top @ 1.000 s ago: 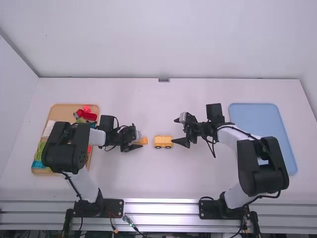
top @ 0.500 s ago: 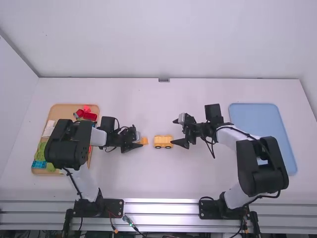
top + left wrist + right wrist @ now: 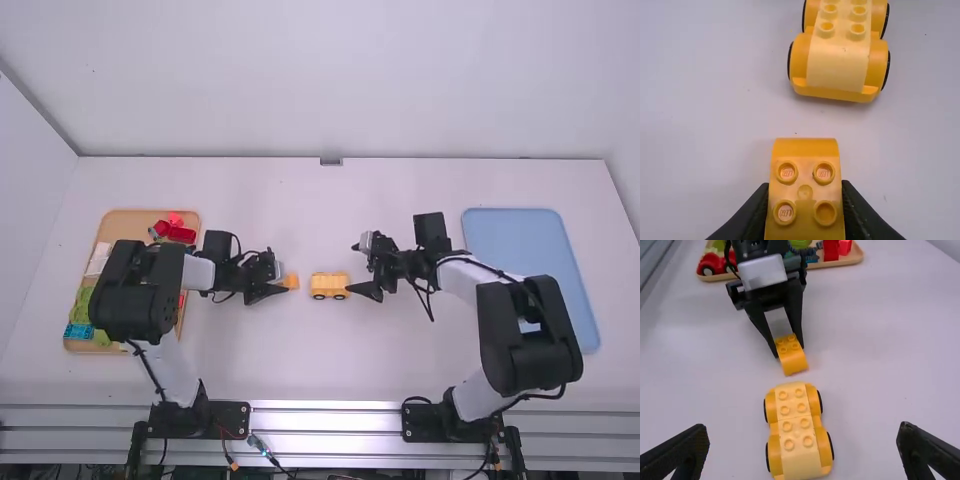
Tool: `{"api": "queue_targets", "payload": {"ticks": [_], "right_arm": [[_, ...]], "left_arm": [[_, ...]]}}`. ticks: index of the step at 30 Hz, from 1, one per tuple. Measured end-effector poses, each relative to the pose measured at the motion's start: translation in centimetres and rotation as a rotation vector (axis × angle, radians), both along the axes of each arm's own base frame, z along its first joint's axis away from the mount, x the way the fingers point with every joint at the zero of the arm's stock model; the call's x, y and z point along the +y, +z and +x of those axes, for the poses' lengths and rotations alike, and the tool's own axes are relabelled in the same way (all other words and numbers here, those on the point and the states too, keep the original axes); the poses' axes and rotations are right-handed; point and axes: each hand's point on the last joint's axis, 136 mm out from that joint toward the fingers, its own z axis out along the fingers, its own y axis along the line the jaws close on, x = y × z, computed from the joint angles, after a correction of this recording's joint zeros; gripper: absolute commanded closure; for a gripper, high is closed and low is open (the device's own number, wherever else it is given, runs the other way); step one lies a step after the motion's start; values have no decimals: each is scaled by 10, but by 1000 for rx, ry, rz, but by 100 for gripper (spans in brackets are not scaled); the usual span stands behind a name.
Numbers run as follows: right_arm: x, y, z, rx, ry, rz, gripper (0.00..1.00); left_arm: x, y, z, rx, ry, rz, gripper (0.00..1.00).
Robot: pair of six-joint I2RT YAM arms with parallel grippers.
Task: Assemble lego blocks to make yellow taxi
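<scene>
Left of the table's middle, my left gripper (image 3: pixel 284 285) is closed around an orange-yellow curved block (image 3: pixel 291 282). In the left wrist view the block (image 3: pixel 805 192) lies studs up between the fingers of my left gripper (image 3: pixel 805 200). A yellow wheeled car base (image 3: pixel 329 286) with several studs stands on the table between the two grippers, apart from the block. My right gripper (image 3: pixel 362 266) stands open beside the car base, on its right. In the right wrist view the car base (image 3: pixel 798 432) sits between the wide-apart fingers of my right gripper (image 3: pixel 802 442), untouched.
A wooden tray (image 3: pixel 122 226) of red, green, blue and white blocks lies at the left, partly under the left arm. At the right is a blue tray (image 3: pixel 520 228), partly behind the right arm.
My right gripper shifts very slightly, staying open. The left arm has settled a little, and its gripper has closed on the block; the car base has not moved.
</scene>
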Motion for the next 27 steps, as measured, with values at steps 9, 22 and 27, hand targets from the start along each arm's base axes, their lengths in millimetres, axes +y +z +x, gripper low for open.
{"api": "queue_targets", "payload": {"ticks": [9, 22, 27], "right_arm": [[7, -22, -2, -138, -32, 37, 1], [23, -85, -2, 4, -29, 29, 1], [31, -94, 7, -6, -6, 26, 2]], "left_arm": [[-4, 30, 3, -56, -17, -37, 78], [-23, 66, -10, -74, -109, -232, 83], [-27, 72, -14, -73, -130, -269, 84]]}}
